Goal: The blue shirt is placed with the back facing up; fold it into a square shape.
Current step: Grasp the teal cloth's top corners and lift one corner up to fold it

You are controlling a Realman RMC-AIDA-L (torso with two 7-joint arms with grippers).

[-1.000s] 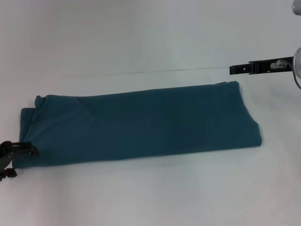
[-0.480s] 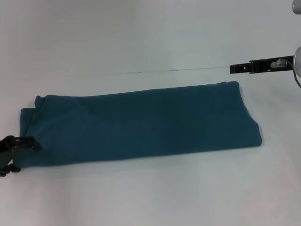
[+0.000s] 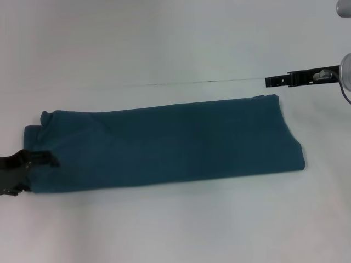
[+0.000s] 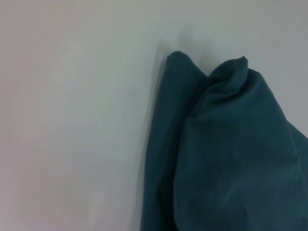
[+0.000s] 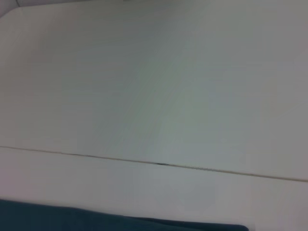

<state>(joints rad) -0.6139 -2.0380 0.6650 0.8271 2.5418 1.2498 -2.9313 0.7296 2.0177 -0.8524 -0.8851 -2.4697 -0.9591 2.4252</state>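
Left claw (image 3: 24, 172) moved onto blue shirt (image 3: 164, 145).

Left gripper (image 3: 22, 172) cut by the edge — jaws' state unclear.

L gripper: black left gripper (image 3: 24, 174) low at left edge of head view; upper finger (image 3: 41, 158) points right, lower finger barely in frame, jaws look parted.
L arm: out of frame.
R gripper: black right gripper (image 3: 277, 81) far right, held level, pointing left; finger state can't be made out.
R wrist: grey rounded housing (image 3: 345, 71) at right edge, just behind the gripper.
Wrist views: neither shows own fingers.
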